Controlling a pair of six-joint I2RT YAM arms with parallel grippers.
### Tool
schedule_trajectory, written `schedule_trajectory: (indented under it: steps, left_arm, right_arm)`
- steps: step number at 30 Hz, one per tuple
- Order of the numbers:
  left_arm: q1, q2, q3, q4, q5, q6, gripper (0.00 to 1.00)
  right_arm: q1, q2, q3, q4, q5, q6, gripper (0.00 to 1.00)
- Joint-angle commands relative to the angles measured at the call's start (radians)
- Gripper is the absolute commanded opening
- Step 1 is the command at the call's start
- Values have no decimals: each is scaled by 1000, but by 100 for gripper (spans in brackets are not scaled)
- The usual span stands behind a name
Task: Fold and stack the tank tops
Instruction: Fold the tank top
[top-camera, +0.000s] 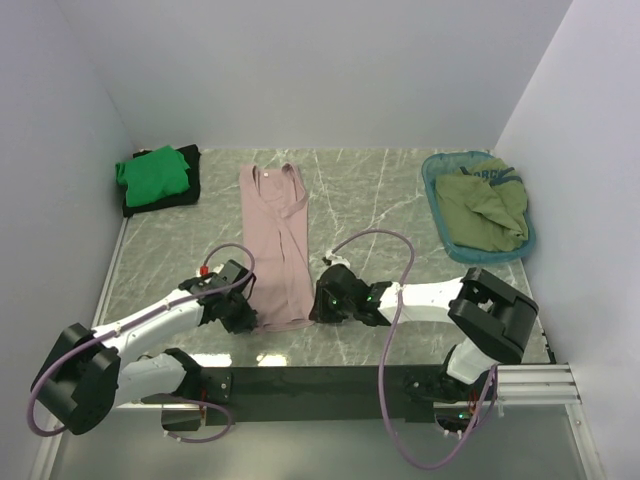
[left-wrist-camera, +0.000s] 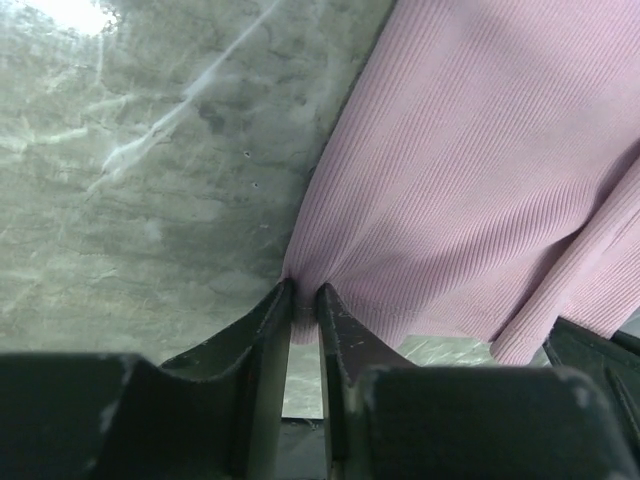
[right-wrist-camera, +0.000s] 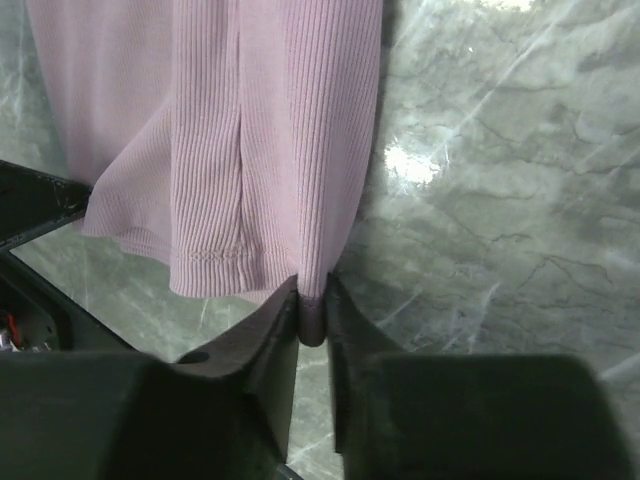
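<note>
A dusty pink ribbed cloth tank top (top-camera: 275, 240) is laid out near the middle of the table as a long narrow strip. Its neckline and straps are turned toward the far wall and its hem toward the arm bases. An overlapping layer is seen along its length, so it appears doubled lengthwise.

The near left corner of the hem is pinched by the left gripper (top-camera: 243, 318). In the left wrist view the black fingers (left-wrist-camera: 262, 330) are drawn almost together, with a bunch of pink ribbed fabric (left-wrist-camera: 470, 180) clamped in the narrow slit between them. The near right corner is held in the same way by the right gripper (top-camera: 322, 300). In the right wrist view a fold of the stitched hem (right-wrist-camera: 250, 130) is trapped between its nearly closed fingers (right-wrist-camera: 275, 340). Whether the hem is raised off the surface cannot be told.

At the far left corner a folded bright green tank top (top-camera: 152, 172) is stacked on a folded black tank top (top-camera: 188, 190). At the far right an olive green tank top (top-camera: 482, 205) is heaped loosely in a teal oval basket (top-camera: 432, 200).

Everything is carried on a grey-green marbled tabletop (top-camera: 380, 200), and a purple cable (top-camera: 385, 330) is looped over each arm.
</note>
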Motion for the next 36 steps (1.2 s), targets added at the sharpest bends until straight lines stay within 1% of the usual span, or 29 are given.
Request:
schedule_trajectory:
  steps: [1, 2, 3, 4, 6, 8, 12, 17, 18, 19, 20, 21, 22, 23, 24, 25, 27, 28, 29, 30, 33, 36]
  left_arm:
    - [-8, 15, -18, -83, -59, -23, 23]
    - [-8, 16, -2, -95, -66, -17, 22]
    - [-10, 18, 2, -97, -64, -12, 18]
    - [-8, 18, 4, -96, -60, -8, 14]
    - [-13, 20, -5, -82, -37, -2, 6]
    - [-22, 15, -30, -66, -21, -15, 4]
    - [-80, 1, -54, -86, -10, -49, 4]
    - [-137, -48, -74, -137, -1, -97, 4]
    - [-147, -62, -79, -143, 2, -98, 7]
    - [-151, -65, -83, -149, 8, -97, 8]
    - [-151, -66, -88, -155, 8, -91, 13]
    - [-151, -65, -85, -157, 8, -80, 27]
    - [-151, -65, -76, -166, 5, -59, 33]
    - [-151, -66, -51, -180, -1, -55, 38]
    - [-152, -79, -38, -198, -13, -57, 49]
    - [-152, -91, -24, -220, -29, -67, 53]
    - [-155, -129, -1, -276, -50, -83, 61]
    - [-154, -140, 5, -292, -49, -101, 70]
    - [-154, -148, 6, -313, -38, -112, 86]
    - [-157, -155, 7, -329, -32, -124, 99]
    - [-167, -175, 10, -350, -15, -146, 100]
    - [-169, -194, 33, -361, -24, -158, 99]
  right_arm:
    - [16, 73, -61, -213, 10, -3, 19]
    - [19, 67, -64, -226, 33, 0, 14]
    - [18, 55, -68, -232, 42, 3, 11]
    - [19, 48, -76, -238, 53, 4, 6]
    - [21, 26, -79, -265, 68, 6, 4]
    - [24, 12, -79, -301, 91, 6, 3]
    - [39, -42, -91, -338, 104, 15, 1]
    - [105, -103, -108, -374, 94, 59, 1]
    - [113, -114, -110, -379, 96, 66, 1]
    - [120, -117, -114, -381, 96, 76, 4]
    - [127, -117, -116, -379, 96, 78, 6]
    - [125, -113, -114, -381, 104, 79, 9]
    - [125, -113, -113, -387, 107, 76, 17]
    - [124, -114, -110, -390, 110, 73, 21]
    - [124, -117, -105, -393, 111, 72, 25]
    - [124, -120, -96, -396, 113, 66, 33]
    - [124, -133, -87, -404, 114, 61, 40]
    - [124, -136, -85, -410, 116, 63, 45]
    - [124, -142, -84, -413, 117, 63, 47]
    - [124, -146, -85, -416, 119, 67, 48]
    - [121, -168, -94, -411, 119, 78, 52]
    - [122, -179, -102, -398, 114, 86, 53]
